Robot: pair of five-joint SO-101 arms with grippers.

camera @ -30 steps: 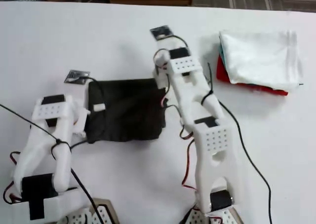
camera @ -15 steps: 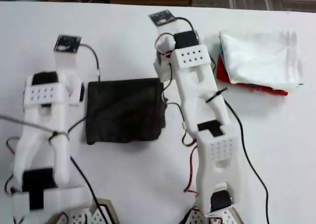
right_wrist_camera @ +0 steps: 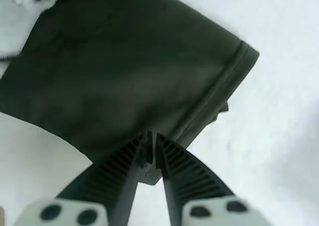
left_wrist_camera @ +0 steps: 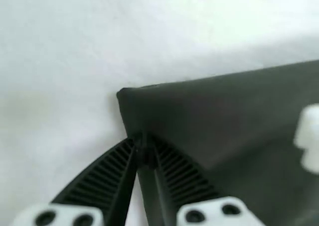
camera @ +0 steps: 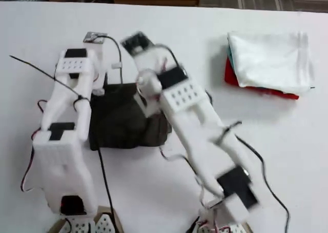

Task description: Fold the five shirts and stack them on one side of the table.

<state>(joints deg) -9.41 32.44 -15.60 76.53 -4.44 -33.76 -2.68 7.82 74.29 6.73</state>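
A folded black shirt (camera: 120, 128) lies on the white table (camera: 154, 187) between the two arms. My left gripper (camera: 101, 85) is at the shirt's far left corner; the left wrist view has the gripper (left_wrist_camera: 143, 153) shut on the black shirt's (left_wrist_camera: 224, 116) edge just beside that corner. My right arm leans leftward across the shirt, and the right gripper (camera: 142, 100) is over its far right part. In the right wrist view the gripper (right_wrist_camera: 150, 155) is nearly shut above the hem of the black shirt (right_wrist_camera: 124, 71).
A stack of folded shirts (camera: 269, 61), white on top with red and teal beneath, sits at the far right of the table. Cables trail from both arms. Bare table lies in front of the black shirt and around the stack.
The left arm moved away from its base and onto the shirt's far left corner. The right arm swung left over the shirt. Only the left gripper has pinched its edge.
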